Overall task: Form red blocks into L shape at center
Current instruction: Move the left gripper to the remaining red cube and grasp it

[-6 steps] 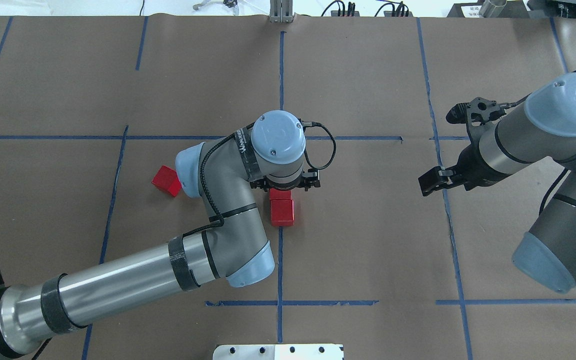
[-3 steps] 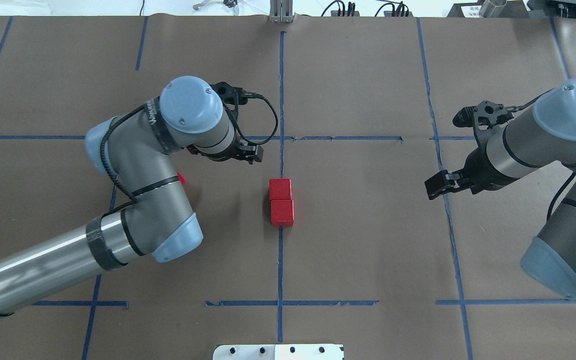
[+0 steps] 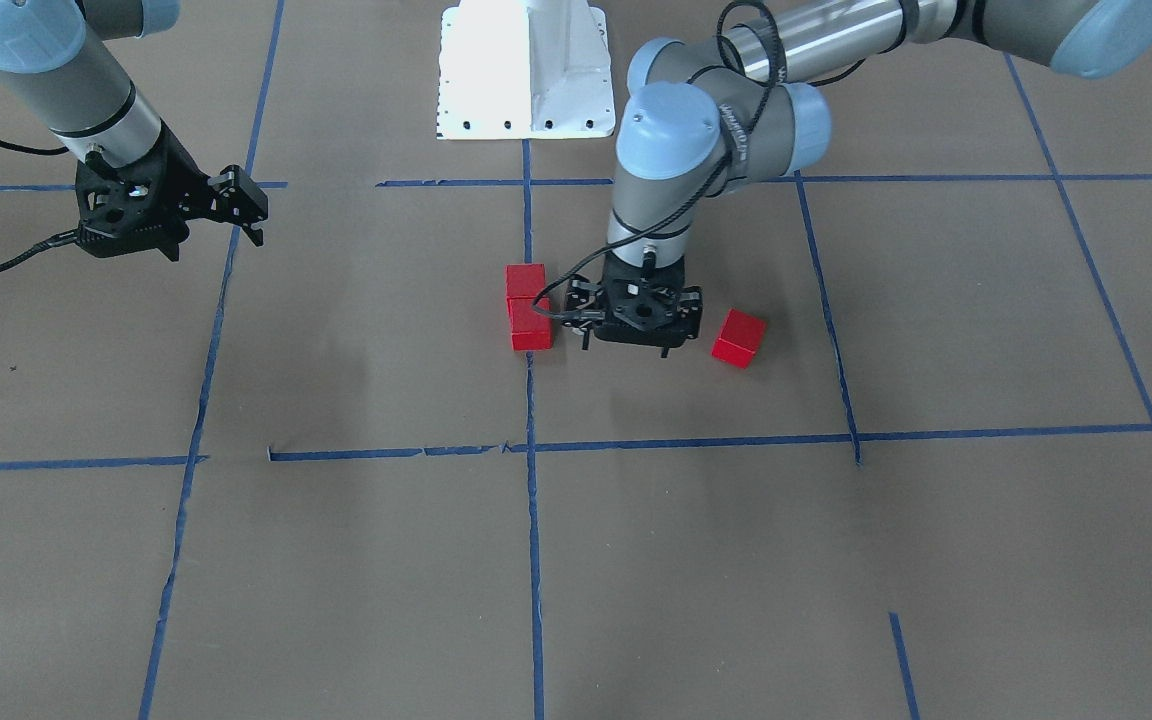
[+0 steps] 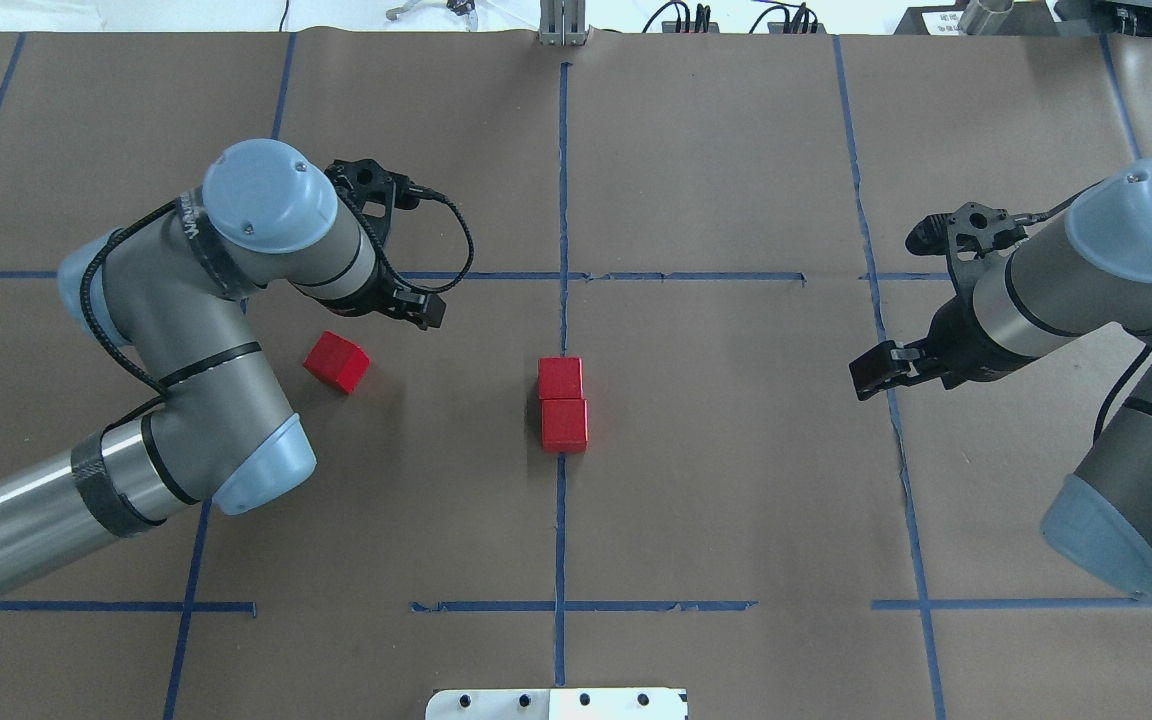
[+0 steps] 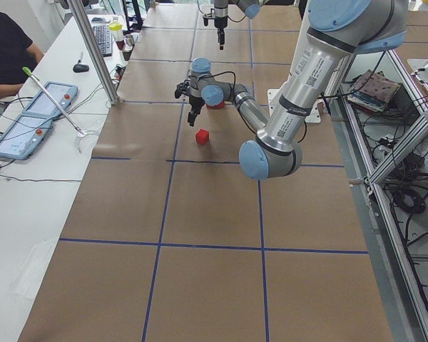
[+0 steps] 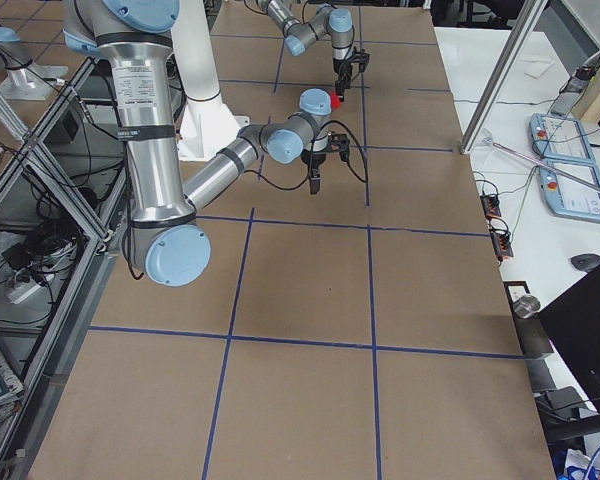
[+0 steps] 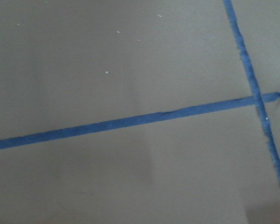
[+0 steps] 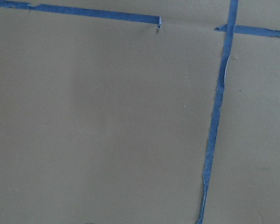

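Two red blocks touch in a straight line on the vertical tape line of the center cell. The third red block lies alone, turned at an angle, at the cell's left side. In the front view the pair sits left of the lone block. My left gripper is open and empty, raised between the lone block and the pair, nearer the far tape line. My right gripper looks open and empty over the right tape line.
The brown paper with its blue tape grid covers the table. The white robot base plate is at the near edge. Cables and stands line the far edge. Both wrist views show only paper and tape.
My left gripper has left the block it set against the other at the center line. It swung left and away, uncovering the lone block. The right gripper has barely moved.
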### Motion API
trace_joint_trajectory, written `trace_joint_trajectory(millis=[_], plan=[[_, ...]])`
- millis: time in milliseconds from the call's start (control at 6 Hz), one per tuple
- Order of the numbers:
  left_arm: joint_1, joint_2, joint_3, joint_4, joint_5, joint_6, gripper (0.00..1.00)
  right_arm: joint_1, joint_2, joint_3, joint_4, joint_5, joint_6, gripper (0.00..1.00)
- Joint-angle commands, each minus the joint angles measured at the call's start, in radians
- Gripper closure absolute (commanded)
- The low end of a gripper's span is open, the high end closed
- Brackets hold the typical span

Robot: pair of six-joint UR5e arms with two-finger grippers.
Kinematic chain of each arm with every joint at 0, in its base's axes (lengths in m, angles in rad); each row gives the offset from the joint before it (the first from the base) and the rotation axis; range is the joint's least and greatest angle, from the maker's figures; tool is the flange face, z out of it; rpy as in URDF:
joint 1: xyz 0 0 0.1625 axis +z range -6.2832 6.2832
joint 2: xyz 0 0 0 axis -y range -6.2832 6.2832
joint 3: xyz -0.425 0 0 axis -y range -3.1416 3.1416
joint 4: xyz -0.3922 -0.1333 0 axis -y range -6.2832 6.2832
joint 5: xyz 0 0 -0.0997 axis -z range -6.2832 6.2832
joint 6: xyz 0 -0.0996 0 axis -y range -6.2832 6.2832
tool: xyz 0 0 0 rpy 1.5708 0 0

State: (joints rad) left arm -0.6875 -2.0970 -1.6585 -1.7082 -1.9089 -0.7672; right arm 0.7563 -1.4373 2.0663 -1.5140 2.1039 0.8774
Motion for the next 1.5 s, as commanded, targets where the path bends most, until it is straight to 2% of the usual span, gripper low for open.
trace_joint_trajectory(millis=[0,667,1000,1333], plan=[[-0.020,0.029,0.008,-0.001,-0.050,0.067,0.06,0.000,0.000,0.000,-0.002,-0.001,0.000,0.00],[0.000,0.035,0.039,-0.001,-0.052,0.063,0.00,-0.002,0.000,0.000,0.000,-0.001,0.002,0.00],[0.016,0.040,0.066,-0.074,-0.053,0.058,0.00,-0.002,0.003,0.001,0.000,-0.001,0.008,0.00],[0.017,0.045,0.077,-0.088,-0.110,0.060,0.00,-0.002,0.006,0.003,0.000,-0.001,0.018,0.00]])
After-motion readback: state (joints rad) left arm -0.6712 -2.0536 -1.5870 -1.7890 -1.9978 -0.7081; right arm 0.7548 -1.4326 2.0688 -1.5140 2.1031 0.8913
